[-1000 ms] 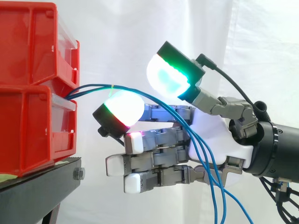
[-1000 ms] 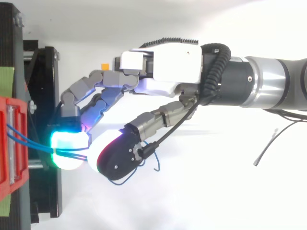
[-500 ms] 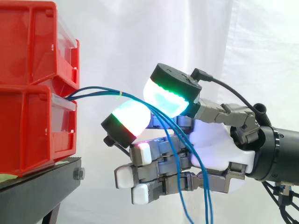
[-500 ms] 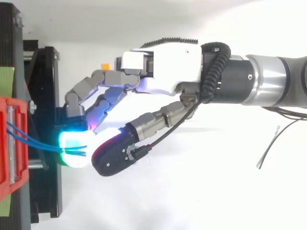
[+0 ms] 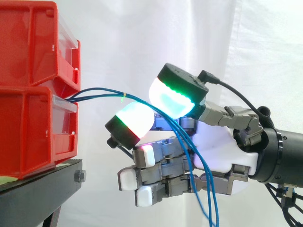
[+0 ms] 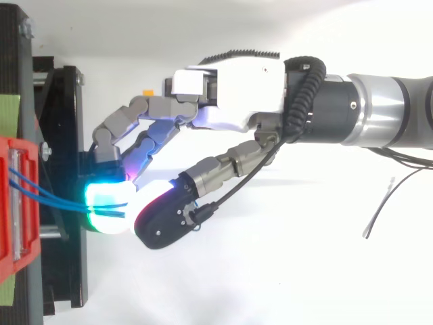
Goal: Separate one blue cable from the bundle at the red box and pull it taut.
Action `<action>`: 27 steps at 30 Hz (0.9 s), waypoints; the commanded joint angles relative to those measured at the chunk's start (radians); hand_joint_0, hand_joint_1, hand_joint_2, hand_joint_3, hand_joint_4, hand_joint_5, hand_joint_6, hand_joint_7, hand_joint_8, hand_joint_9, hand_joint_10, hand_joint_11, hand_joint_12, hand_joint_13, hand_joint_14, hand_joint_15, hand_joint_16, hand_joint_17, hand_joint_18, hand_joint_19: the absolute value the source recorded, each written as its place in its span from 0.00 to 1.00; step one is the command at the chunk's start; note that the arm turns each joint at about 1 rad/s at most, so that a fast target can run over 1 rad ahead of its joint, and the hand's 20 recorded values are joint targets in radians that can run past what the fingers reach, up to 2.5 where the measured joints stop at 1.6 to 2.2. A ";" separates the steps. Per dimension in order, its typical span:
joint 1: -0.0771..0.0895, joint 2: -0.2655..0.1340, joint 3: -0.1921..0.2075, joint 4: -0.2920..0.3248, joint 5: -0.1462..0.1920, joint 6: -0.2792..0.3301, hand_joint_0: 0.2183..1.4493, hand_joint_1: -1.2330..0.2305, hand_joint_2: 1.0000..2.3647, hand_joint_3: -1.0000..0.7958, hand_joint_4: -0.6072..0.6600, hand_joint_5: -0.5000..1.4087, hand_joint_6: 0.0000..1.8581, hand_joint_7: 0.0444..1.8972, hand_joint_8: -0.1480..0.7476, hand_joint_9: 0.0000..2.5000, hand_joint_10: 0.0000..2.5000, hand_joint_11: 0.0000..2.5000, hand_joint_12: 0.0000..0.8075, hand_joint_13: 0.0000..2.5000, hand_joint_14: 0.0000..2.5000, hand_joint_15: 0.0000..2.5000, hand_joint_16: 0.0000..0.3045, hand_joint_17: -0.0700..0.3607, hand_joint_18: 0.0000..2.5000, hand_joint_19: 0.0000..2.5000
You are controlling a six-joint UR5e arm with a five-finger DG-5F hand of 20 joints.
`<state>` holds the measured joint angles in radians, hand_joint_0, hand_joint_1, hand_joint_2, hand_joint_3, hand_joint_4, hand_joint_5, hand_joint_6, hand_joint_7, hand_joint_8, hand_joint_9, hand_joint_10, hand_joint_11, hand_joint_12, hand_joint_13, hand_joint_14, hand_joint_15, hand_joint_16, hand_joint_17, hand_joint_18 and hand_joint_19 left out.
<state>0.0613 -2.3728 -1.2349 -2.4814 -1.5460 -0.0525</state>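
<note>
Since a second ago the hand [image 5: 222,151] has drawn slightly away from the stacked red plastic bins [image 5: 33,94], and its thumb has come down. Two glowing green-white pads [image 5: 135,120] now pinch the thin blue cables [image 5: 97,91], which run from between the bins, through the pads, then hang across the palm. A small yellow-green mark [image 5: 123,96] bands one cable.

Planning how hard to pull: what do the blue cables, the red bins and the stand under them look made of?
The blue cables: thin, smooth blue jacket, likely plastic-insulated wire; they bend in soft curves. The red bins: glossy moulded plastic, judging by sheen and moulded ridges. The stand: matte black, probably painted metal; a bolt sits at its edge.
</note>
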 commanded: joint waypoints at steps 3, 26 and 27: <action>-0.005 0.000 0.000 -0.007 -0.005 0.000 0.29 0.38 0.00 0.30 0.59 0.18 0.48 0.59 0.52 0.34 0.01 0.38 0.44 0.30 0.01 0.22 0.15 0.40 0.27 0.24; -0.001 0.000 0.003 -0.007 0.001 -0.013 0.37 0.23 0.00 0.28 0.56 0.18 0.50 0.60 0.51 0.35 0.01 0.39 0.42 0.32 0.01 0.23 0.13 0.38 0.30 0.25; -0.001 0.000 0.005 -0.008 0.001 -0.013 0.37 0.23 0.00 0.28 0.56 0.18 0.50 0.60 0.51 0.35 0.01 0.39 0.43 0.32 0.01 0.23 0.13 0.38 0.30 0.25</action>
<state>0.0597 -2.3731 -1.2316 -2.4893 -1.5448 -0.0646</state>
